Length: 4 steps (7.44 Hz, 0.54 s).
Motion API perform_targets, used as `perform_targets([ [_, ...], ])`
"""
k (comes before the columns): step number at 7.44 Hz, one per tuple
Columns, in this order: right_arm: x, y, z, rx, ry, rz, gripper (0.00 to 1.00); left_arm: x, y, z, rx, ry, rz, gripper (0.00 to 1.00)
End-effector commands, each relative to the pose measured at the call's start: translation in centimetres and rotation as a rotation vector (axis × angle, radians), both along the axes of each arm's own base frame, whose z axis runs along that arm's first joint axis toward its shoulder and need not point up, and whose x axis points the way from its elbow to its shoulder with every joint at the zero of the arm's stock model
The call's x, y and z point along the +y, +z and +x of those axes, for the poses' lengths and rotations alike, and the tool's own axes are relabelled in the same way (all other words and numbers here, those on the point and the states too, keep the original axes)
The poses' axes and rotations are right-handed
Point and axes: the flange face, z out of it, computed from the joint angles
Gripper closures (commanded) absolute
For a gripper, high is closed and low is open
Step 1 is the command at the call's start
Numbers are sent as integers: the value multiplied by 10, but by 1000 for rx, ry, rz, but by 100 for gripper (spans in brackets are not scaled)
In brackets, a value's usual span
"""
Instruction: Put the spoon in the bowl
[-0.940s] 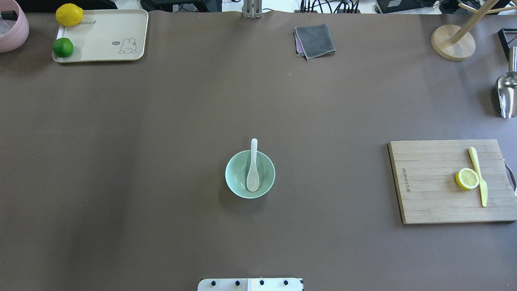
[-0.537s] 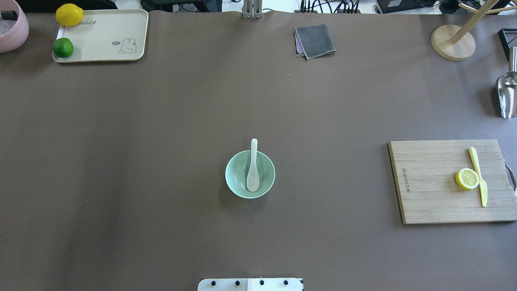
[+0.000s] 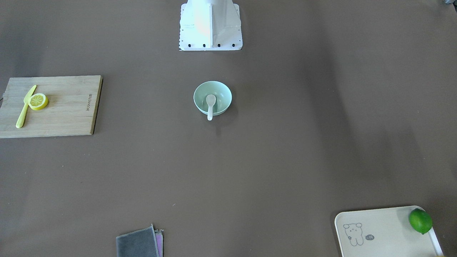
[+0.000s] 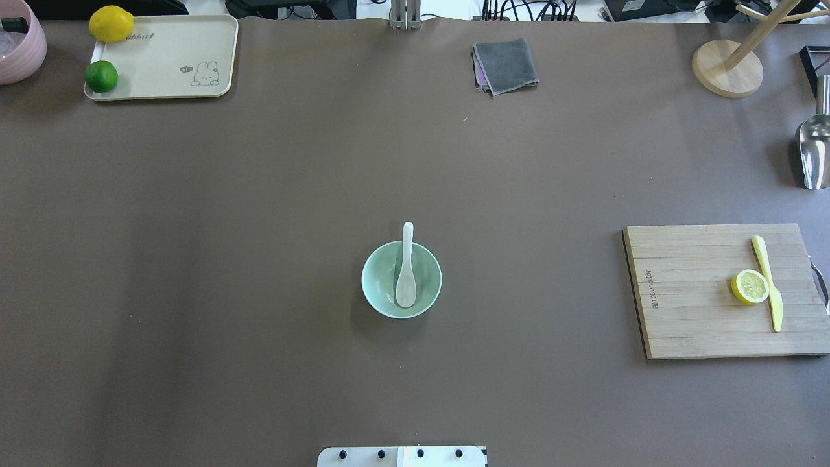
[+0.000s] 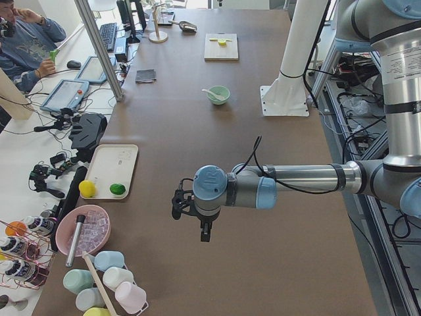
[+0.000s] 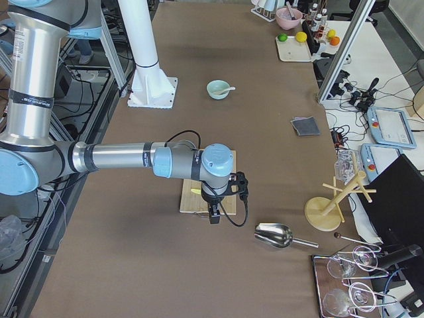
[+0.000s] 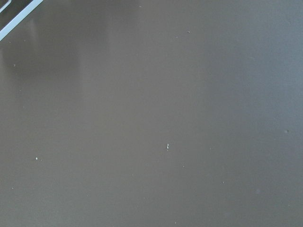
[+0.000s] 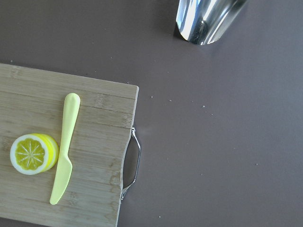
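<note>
The brown table (image 4: 194,259) carries a wooden cutting board (image 4: 700,292) on the robot's right. The left tool (image 5: 204,232) hangs over bare table and the right tool (image 6: 212,216) above the board's edge; I cannot tell whether either is wide or narrow. A green bowl (image 4: 379,298) sits mid-table. The white spoon (image 4: 406,279) lies inside it, scoop down, its handle leaning over the far rim.
</note>
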Motion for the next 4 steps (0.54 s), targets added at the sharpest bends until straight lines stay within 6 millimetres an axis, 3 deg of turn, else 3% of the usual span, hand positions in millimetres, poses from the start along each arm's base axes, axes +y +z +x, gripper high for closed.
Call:
perform_targets([
  [1, 2, 8, 5, -1, 12, -16, 0, -1, -12, -8, 1, -18, 28, 2],
  [3, 3, 7, 12, 1, 28, -10, 0, -4, -12, -7, -3, -15, 33, 3],
  [4, 3, 11, 15, 4, 40, -22, 0, -10, -26, -8, -1, -19, 63, 2],
])
